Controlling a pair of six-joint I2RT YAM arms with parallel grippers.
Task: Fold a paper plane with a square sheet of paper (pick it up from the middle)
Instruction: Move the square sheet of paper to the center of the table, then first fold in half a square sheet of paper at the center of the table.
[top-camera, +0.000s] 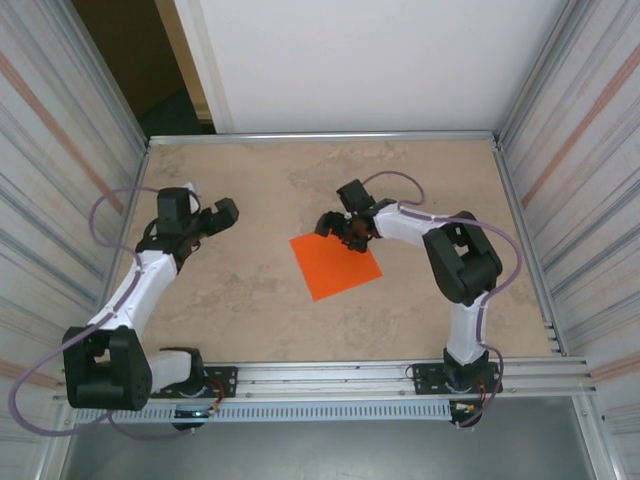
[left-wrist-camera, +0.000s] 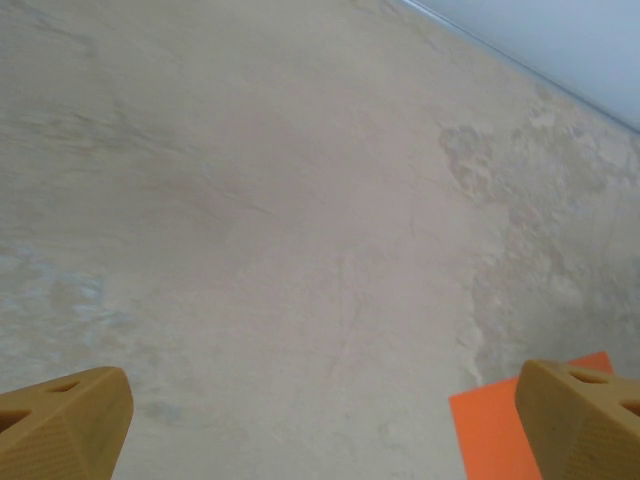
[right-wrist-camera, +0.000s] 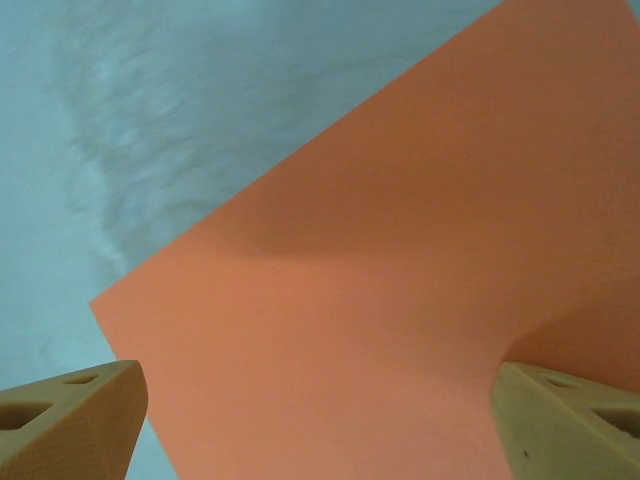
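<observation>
**Wide-open jaws over a flat sheet: the pinch could slip or crumple**

The tan wedge-shaped fingers (right-wrist-camera: 70, 420) of the right gripper (top-camera: 350, 230) stand wide apart and hold nothing. Beneath them lies the thin, bright orange square sheet of paper (right-wrist-camera: 400, 250). From above, this gripper hangs over the sheet's far corner rather than its middle. The sheet rests flat on the mottled beige tabletop (top-camera: 250, 300), roughly midway between the two arms.

The left gripper (top-camera: 226, 212) is just as wide open and empty, well off to the left. A corner of the sheet lies beside one of its fingers in the wrist view.

The likely trouble is the pinch itself. Paper this thin gives the fingers no edge to catch, so closing could skate over it or push it across the table. Closing near the corner could crumple that corner and spoil the square for folding. It would also lift the sheet lopsided, away from the middle the task asks for.
</observation>
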